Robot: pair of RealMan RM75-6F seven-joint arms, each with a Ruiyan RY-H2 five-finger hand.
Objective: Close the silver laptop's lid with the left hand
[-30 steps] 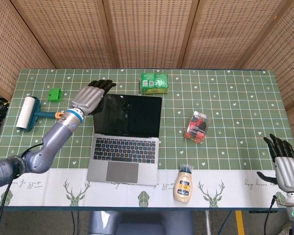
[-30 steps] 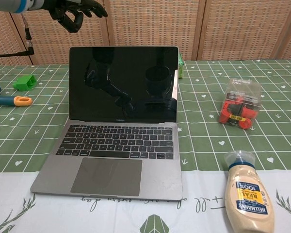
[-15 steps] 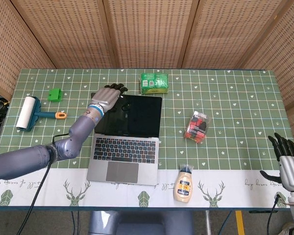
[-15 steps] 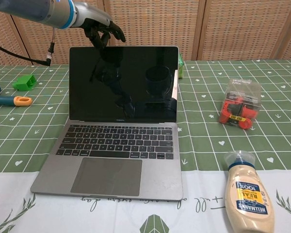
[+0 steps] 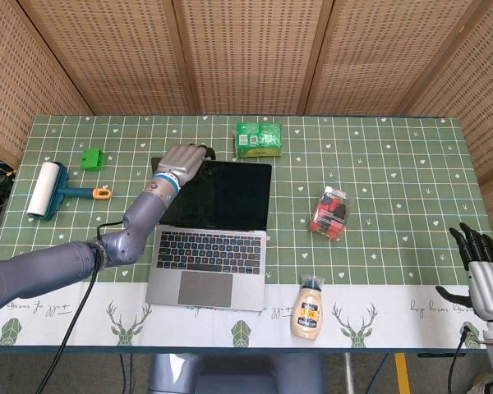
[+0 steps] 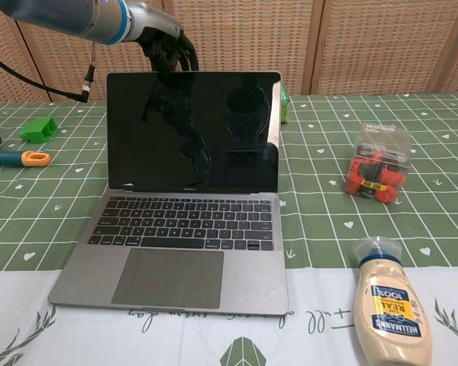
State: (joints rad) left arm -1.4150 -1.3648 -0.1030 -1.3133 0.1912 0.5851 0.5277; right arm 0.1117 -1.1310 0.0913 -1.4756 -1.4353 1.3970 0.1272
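The silver laptop (image 5: pixel 210 238) (image 6: pixel 187 206) stands open on the green tablecloth, its dark screen facing me. My left hand (image 5: pixel 181 159) (image 6: pixel 165 44) sits at the top left edge of the lid, with its fingers hooked over and behind the rim. It pulls on the lid. My right hand (image 5: pixel 481 275) hangs off the table's near right corner with its fingers spread, holding nothing.
A lint roller (image 5: pixel 47 190) and a green block (image 5: pixel 91 158) lie at the left. A green packet (image 5: pixel 258 139) sits behind the laptop. A red-filled clear box (image 5: pixel 331 212) lies right of it, and a sauce bottle (image 5: pixel 308 310) near the front edge.
My left hand has travelled right and down from above the lid's left side onto its top edge. The screen now stands slightly tilted forward. The right hand has barely moved.
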